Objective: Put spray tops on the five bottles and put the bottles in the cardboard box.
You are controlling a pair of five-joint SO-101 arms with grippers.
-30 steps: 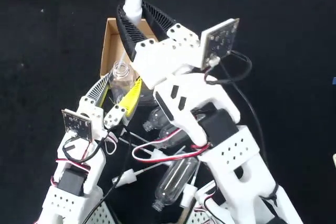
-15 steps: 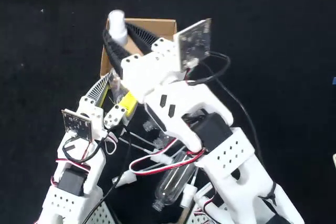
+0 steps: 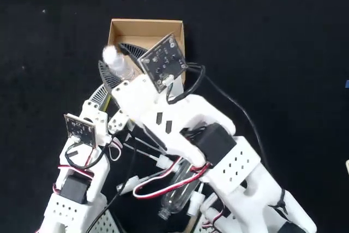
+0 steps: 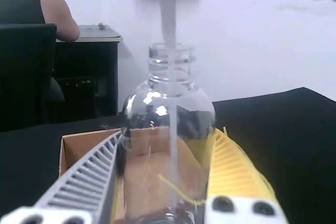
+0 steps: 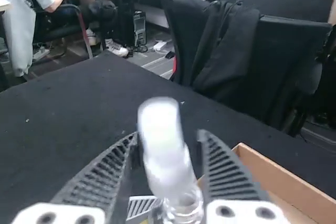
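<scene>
Spray top (image 3: 110, 55), just released by right fingers (image 5: 226, 177), swung back from beyond cardboard box (image 3: 146, 25) to above bottle (image 4: 168, 129); tube now down through neck. Left fingers (image 4: 84, 179) clamp bottle upright at box's near edge. Seating top likely next. Spare bottle (image 3: 182, 189) lies on table (image 3: 283, 53).

high: overhead, down | wrists: close, along fingers (image 4: 89, 177) | shared: bottle (image 4: 168, 129), cardboard box (image 3: 146, 30)
</scene>
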